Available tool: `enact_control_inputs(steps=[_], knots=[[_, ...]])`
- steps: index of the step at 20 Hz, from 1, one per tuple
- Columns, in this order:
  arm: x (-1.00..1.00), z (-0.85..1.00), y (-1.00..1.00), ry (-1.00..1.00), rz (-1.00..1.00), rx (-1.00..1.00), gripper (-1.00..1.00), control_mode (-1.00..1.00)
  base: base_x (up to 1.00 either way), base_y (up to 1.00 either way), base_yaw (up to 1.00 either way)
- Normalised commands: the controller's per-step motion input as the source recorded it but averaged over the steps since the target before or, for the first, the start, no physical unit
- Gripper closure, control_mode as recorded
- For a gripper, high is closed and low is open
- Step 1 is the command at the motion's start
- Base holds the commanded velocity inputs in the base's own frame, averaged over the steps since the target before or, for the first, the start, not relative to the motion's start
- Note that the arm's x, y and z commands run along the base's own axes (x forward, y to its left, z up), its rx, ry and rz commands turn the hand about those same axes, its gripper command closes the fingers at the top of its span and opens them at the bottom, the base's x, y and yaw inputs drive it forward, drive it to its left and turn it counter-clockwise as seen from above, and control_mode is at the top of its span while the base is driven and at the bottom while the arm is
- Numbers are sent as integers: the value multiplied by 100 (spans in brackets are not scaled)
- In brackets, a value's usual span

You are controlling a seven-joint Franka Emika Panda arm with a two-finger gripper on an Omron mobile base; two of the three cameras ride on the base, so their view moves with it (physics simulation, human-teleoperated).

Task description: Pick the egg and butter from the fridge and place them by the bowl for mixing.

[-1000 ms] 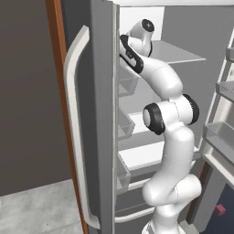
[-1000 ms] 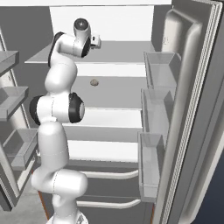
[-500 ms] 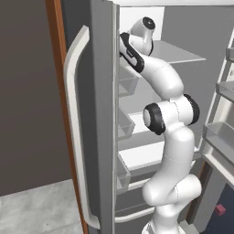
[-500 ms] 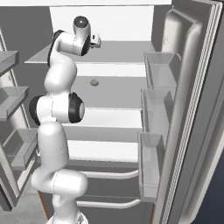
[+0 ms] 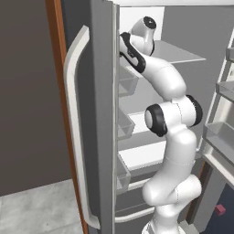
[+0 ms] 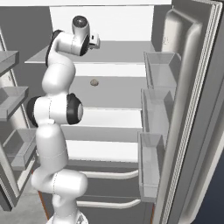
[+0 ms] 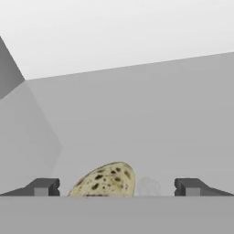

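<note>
While the arm reaches onto the top shelf (image 6: 122, 50) of the fridge (image 6: 192, 109), its jaws stand spread wide, and a speckled egg (image 7: 106, 180) lies on the shelf between the fingertips (image 7: 43, 187), nearer the left one.

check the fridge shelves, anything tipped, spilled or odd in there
Nothing stands out. A speckled egg lies on the shelf between the open gripper's fingertips; another small lump sits on the shelf below. Door bins hang level.

Speckled egg (image 7: 106, 180) on grey fridge shelf (image 7: 151, 119)
</note>
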Motion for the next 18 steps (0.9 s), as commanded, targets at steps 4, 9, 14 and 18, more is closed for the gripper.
enact_control_inputs(steps=[4, 9, 14, 18], knots=[[0, 0, 0, 0, 0, 0, -100, -100, 0, 0, 0], [0, -10, 0, -1, 0, 0, -100, -100, 0, 0, 0], [0, -4, 4, -1, 0, 0, -100, -100, 0, 0, 0], [0, -3, 19, -2, 0, 0, -100, -100, 0, 0, 0]])
